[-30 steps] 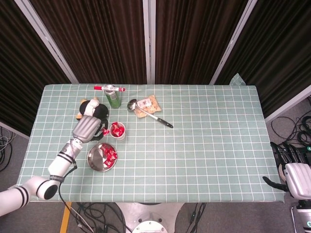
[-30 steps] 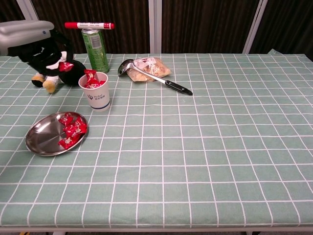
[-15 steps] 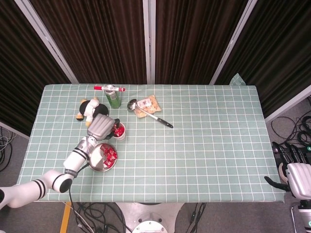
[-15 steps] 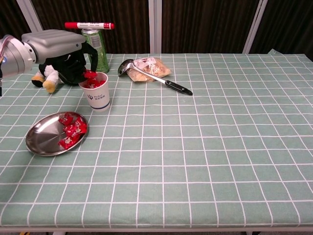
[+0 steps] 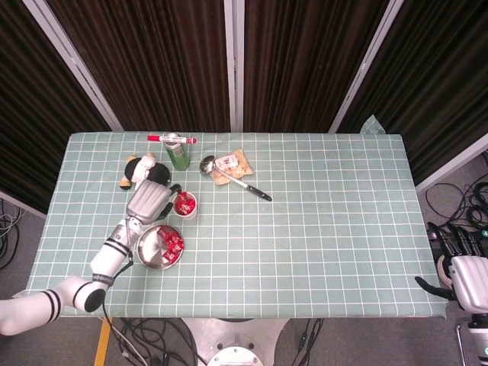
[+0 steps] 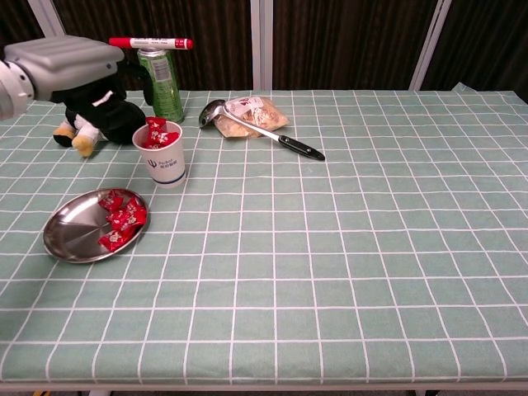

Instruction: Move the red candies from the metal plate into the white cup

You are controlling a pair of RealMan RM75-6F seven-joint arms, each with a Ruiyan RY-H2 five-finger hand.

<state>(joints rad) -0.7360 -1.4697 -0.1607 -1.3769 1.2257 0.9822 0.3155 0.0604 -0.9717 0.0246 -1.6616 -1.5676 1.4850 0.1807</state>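
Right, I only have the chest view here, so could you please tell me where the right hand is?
Observer: The right hand is off the table, beyond its front right corner.
Operator: Thank you. Is the left hand directly over the white cup?
Observer: No. In the head view the left hand is beside the white cup, on its left.
Operator: And where does that arm come from?
Observer: It reaches in from the front left corner, passing left of the metal plate.
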